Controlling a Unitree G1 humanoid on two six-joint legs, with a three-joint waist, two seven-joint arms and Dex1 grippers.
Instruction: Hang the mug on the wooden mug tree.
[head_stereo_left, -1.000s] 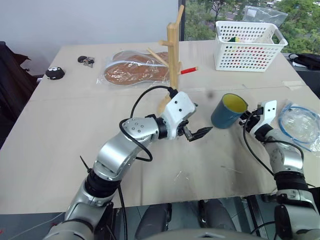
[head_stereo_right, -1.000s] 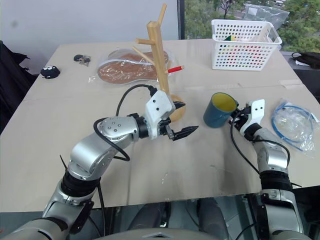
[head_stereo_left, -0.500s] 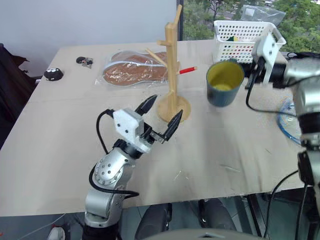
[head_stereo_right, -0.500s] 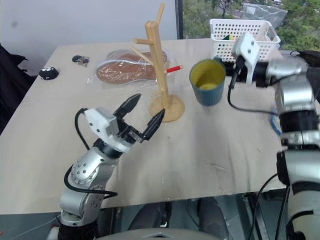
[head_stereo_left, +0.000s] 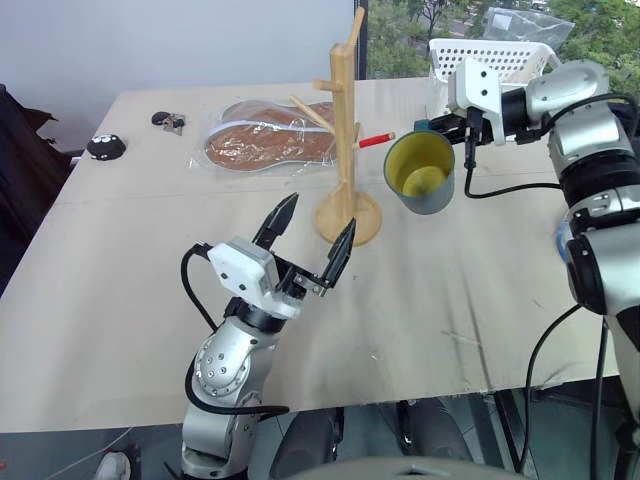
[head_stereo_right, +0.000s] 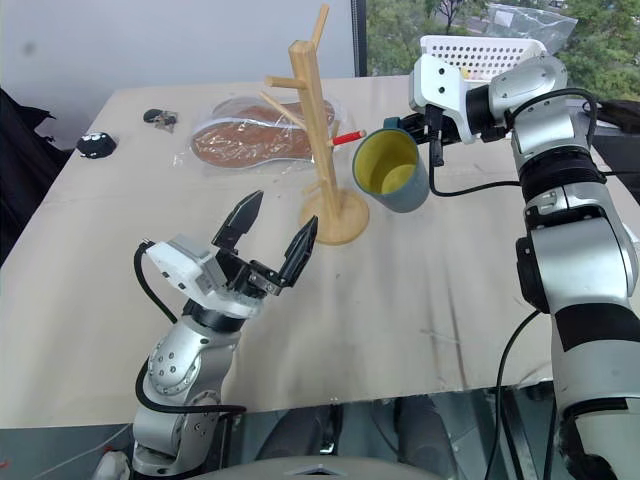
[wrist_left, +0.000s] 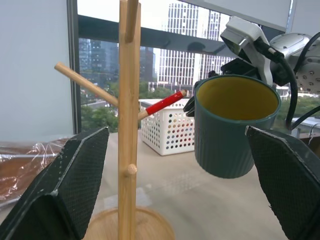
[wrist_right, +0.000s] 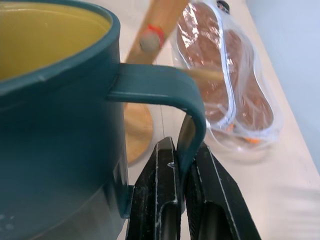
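right gripper (wrist_right: 182, 187): clenched on the mug (head_stereo_left: 420, 173) handle, mug lifted beside the tree (head_stereo_left: 347, 130)
left gripper (head_stereo_left: 312, 232): spread wide, holding nothing

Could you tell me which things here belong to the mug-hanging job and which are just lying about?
Job:
- mug, held by right end effector
- wooden mug tree

Lying about:
- white basket
- bagged insoles
- keys
- small black object

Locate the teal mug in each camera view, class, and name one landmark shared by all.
Left eye: mug, upper right of centre.
Right eye: mug, just right of centre.
Left wrist: mug, right of centre.
Right wrist: mug, near, left half.
Shared landmark: wooden mug tree.
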